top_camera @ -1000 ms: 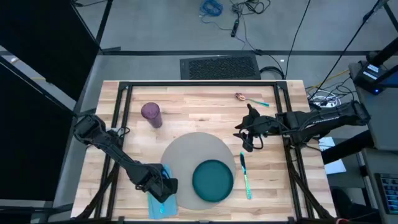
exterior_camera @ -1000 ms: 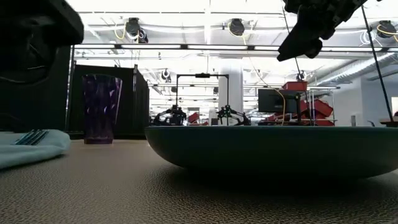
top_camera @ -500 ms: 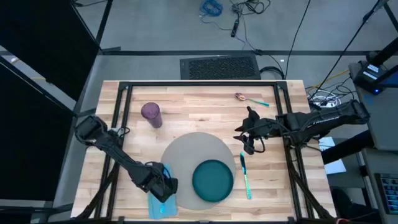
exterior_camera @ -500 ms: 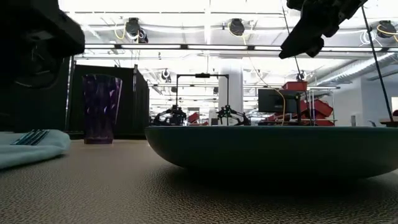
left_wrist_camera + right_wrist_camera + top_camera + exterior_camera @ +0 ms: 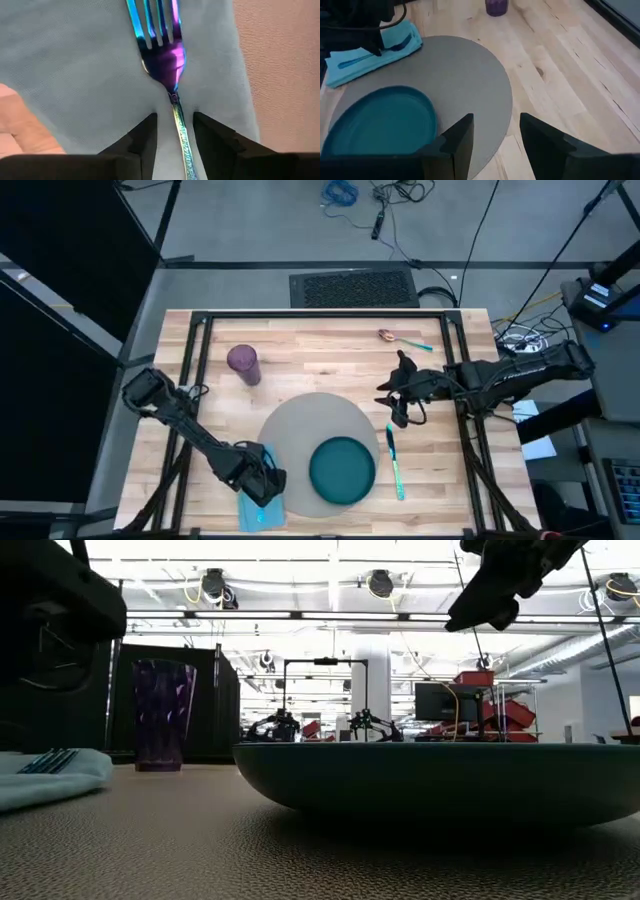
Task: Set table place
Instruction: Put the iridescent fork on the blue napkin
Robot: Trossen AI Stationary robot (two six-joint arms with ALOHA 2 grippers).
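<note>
- High view: the table [image 5: 300, 345] carries the table place [image 5: 300, 425], a round grey placemat near the front edge, with a teal plate [image 5: 342, 470] on its right-front part. A blue napkin [image 5: 257, 498] lies partly over the mat's left edge. A purple cup [image 5: 243, 364] stands behind the mat to the left. One teal-handled utensil [image 5: 394, 464] lies just right of the mat, another [image 5: 403, 340] near the back edge.
- High view: the left tool [image 5: 262, 482] sits low over the napkin; the right tool [image 5: 397, 402] hangs near the mat's right edge.
- Low view: plate rim [image 5: 420, 775] fills the centre, the cup [image 5: 163, 715] stands behind it, and fork tines [image 5: 48, 760] rest on the napkin [image 5: 50, 780]. Mat surface looks pebbled, so probably grippy.
- Left wrist view: iridescent fork [image 5: 165, 55] lies flat on the napkin [image 5: 75, 75]; the tool's fingers [image 5: 142, 145] stand narrowly apart on either side of the handle, not touching it.
- Right wrist view: fingers [image 5: 457, 140] slightly apart, holding nothing, above the bare table off the mat's back-right edge.
- Judgement: the mat is thin, light and floppy; take it at a bare rim. The fork is stiff and slick; take it mid-handle.
- No readable writing or brands.
</note>
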